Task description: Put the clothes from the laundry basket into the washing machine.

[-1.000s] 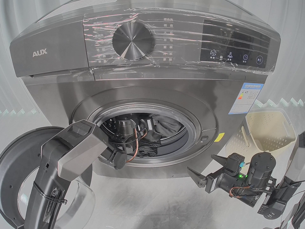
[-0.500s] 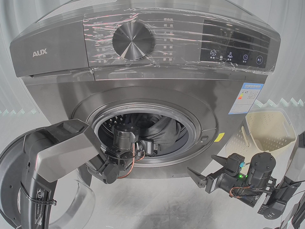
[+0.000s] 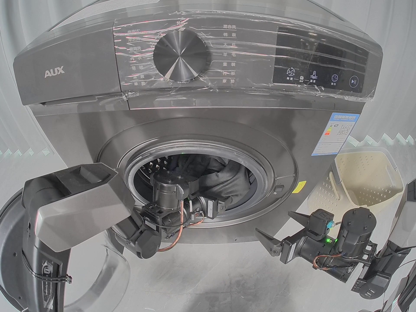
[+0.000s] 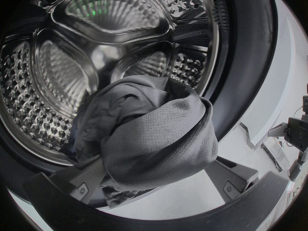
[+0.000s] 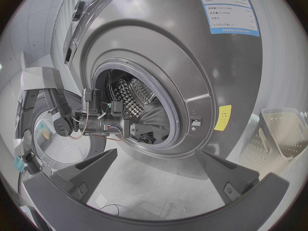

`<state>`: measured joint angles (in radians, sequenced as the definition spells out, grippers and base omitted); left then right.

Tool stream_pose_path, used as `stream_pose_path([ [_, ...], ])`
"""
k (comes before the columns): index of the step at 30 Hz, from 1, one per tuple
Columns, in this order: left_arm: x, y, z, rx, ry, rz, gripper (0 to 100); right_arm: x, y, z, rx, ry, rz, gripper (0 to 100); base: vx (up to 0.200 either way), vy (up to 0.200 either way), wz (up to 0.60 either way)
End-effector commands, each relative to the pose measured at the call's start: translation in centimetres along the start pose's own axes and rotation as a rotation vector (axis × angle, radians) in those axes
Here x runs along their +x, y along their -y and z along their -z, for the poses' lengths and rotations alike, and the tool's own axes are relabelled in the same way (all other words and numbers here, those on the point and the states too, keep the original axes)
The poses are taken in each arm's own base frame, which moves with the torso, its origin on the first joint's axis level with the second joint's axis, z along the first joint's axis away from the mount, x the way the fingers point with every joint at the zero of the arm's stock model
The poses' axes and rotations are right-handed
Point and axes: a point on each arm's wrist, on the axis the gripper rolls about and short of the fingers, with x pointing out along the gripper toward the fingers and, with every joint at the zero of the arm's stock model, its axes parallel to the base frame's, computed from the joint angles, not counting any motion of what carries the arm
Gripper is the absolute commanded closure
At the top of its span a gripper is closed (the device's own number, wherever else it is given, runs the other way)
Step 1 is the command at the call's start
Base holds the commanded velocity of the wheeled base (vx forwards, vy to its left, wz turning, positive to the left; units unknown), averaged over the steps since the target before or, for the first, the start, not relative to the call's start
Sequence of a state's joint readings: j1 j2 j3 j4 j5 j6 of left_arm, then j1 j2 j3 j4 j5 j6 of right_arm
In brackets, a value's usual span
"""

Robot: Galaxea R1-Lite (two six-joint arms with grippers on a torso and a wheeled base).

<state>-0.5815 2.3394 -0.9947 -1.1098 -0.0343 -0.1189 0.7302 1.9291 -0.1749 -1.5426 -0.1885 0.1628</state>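
The clothes (image 4: 154, 129), a bundle of dark grey fabric with a fine dimpled knit on the outer fold and a smoother, creased layer behind, were heaped in the mouth of the drum (image 4: 64, 64), at its lower front. The outer fold bulged over the lip and was draped across the tips of both fingers of the left gripper (image 4: 160, 164). That gripper's jaws were spread wide and released, with nothing clamped between them. The drum was of bright polished steel, embossed in rounded panels and pierced with rows of small holes. It was ringed by a dark rubber seal (image 4: 243, 64).

From the head view the left gripper (image 3: 216, 206) was seen at the lower edge of the round opening, just in front of the clothes (image 3: 225, 180). The washer (image 3: 195, 118) was of brushed grey metal, with a round ribbed knob (image 3: 181, 56) and a control panel under wrinkled clear film (image 3: 242, 87). Its round door (image 3: 6, 222) hung open on the left.

The right gripper (image 3: 273, 221) was held low above the floor (image 3: 208, 274), well apart from the opening, its wedge-shaped jaws parted and holding nothing. Just beside the washer on the right stood the basket (image 3: 368, 174), of cream plastic with perforated walls.
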Motion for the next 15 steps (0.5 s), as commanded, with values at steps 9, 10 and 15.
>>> stream_pose_path([
  [9, 5.9, -0.4, 2.4, 0.017, 0.071, 0.027, 0, 0.0, 0.0, 0.0, 0.001, -0.001, 0.000, 0, 0.000, 0.000, 0.00],
  [10, 6.5, -0.7, 2.5, 0.016, 0.086, 0.018, 0, 0.0, 0.0, 0.0, 0.001, -0.001, 0.000, 0, 0.000, 0.000, 0.00],
  [15, 7.9, -0.8, 2.6, 0.013, 0.147, -0.001, 100, 0.0, 0.0, 0.1, 0.001, -0.003, 0.001, 0, 0.000, 0.000, 0.00],
])
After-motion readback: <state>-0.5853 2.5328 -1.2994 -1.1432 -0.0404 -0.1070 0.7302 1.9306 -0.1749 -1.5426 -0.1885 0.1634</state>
